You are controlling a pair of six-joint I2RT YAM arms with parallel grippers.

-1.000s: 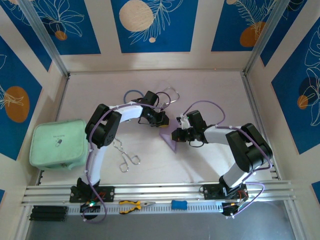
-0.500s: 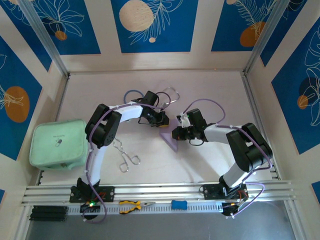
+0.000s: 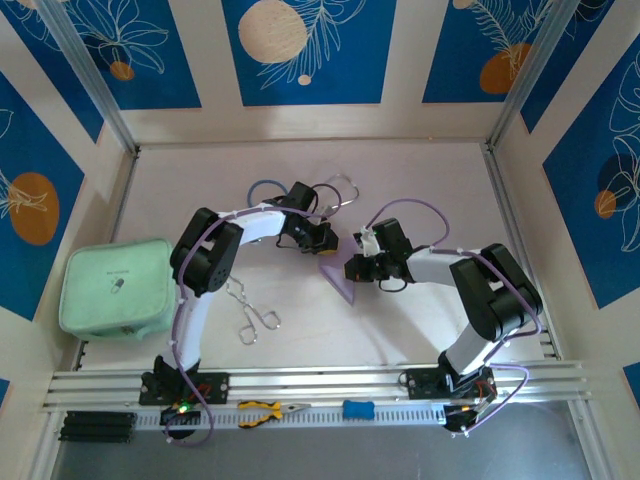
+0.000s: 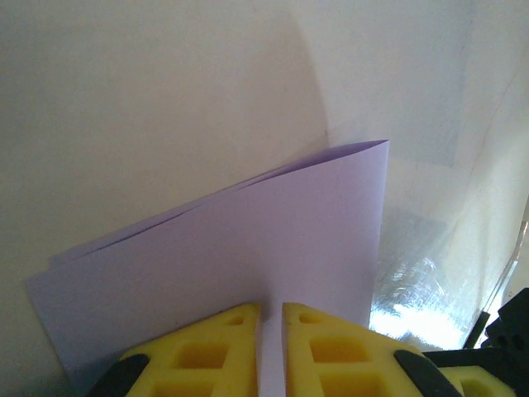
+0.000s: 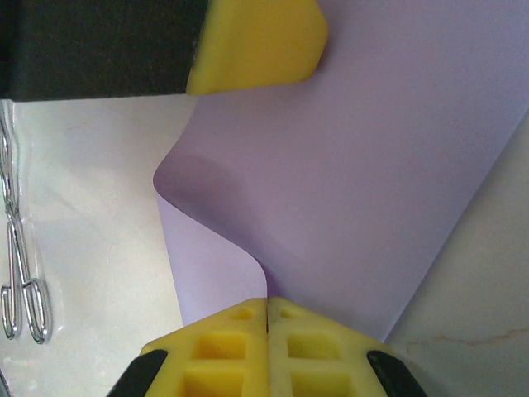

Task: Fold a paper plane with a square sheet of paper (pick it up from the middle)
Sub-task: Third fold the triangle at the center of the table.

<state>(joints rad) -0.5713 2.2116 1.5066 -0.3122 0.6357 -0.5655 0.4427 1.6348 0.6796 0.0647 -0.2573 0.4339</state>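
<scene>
Left hand [image 4: 270, 310] and right hand [image 5: 266, 304] pinch the folded sheet [image 4: 248, 240].

Cream walls [image 3: 402, 60] carried blue panels [image 3: 345, 80] with white leaves and orange discs. The pale bench [image 3: 440, 185] was evenly lit, aluminium rails [image 3: 320, 380] edging it.

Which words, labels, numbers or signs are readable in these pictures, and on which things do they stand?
No text can be read.
The green pouch bears a small dark print, too small to read.
The lilac paper is blank on the sides that show.
</scene>
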